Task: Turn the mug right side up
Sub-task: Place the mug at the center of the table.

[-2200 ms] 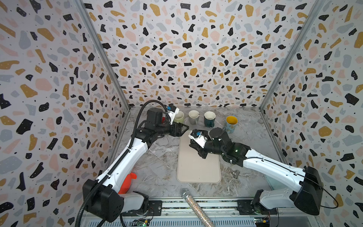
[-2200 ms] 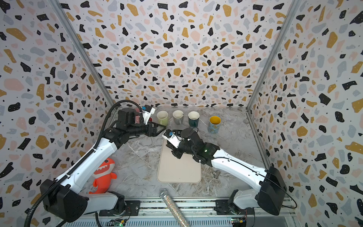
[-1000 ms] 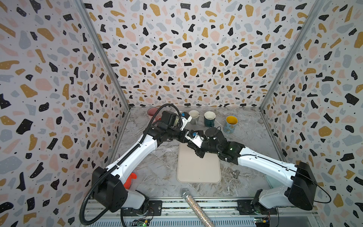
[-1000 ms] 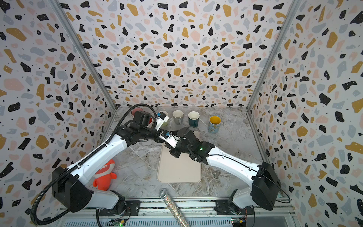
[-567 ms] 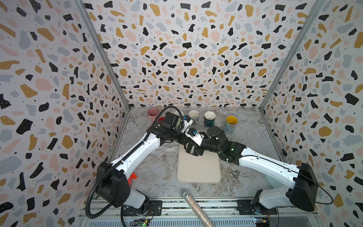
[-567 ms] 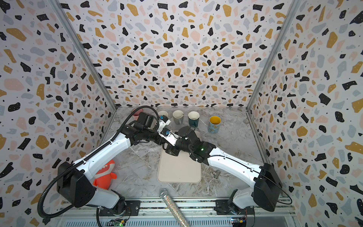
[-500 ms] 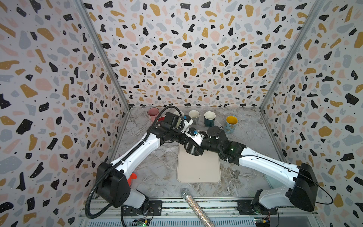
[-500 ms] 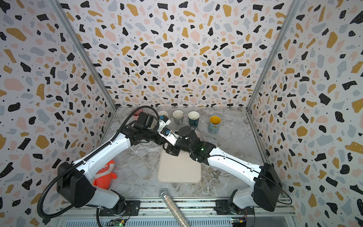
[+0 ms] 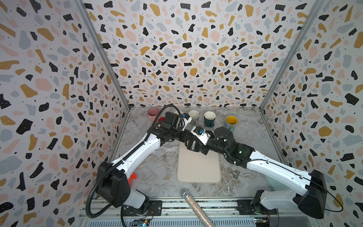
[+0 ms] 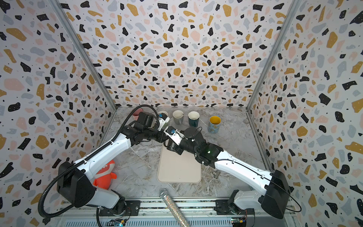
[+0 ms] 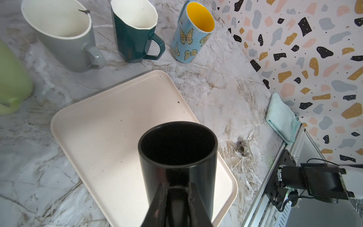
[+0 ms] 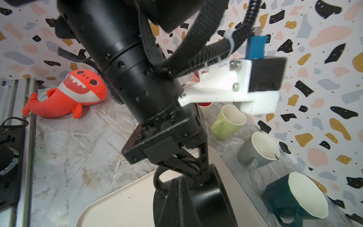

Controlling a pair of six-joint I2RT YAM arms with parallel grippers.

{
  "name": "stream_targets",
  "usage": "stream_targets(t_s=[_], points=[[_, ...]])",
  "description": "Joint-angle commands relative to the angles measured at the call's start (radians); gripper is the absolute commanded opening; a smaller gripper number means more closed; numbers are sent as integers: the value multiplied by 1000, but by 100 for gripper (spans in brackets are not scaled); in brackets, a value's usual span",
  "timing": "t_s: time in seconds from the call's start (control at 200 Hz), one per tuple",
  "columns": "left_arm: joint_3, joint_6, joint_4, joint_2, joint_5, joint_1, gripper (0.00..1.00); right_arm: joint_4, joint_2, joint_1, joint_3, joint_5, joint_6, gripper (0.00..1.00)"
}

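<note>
Black mug (image 11: 177, 149), L hand (image 11: 177, 185) pinching handle (image 11: 177, 200), R hand (image 12: 180, 186) prob. gripping

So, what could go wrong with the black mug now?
The left gripper pinches the black mug only by its handle, so the mug may swing or slip. The right gripper is shut on it too; uneven moves could wrench it loose. The grey mug stands close to the left arm and could be knocked.

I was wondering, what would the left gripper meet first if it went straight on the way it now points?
The left gripper grips the black mug by its handle. Straight beyond lies the beige tray, probably met first, though depth is unclear.
</note>
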Motion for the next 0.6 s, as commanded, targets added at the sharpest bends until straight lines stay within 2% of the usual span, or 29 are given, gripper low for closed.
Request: stream_targets(t_s=[0.0, 0.375, 0.596], points=[[2, -37, 128, -2, -25, -6, 0, -31, -41, -5, -17, 46, 40, 0], [-30, -69, 171, 21, -203, 2, 0, -45, -93, -18, -70, 90, 85, 0], [-121, -105, 283, -40, -354, 12, 0, -41, -111, -38, -97, 90, 104, 0]])
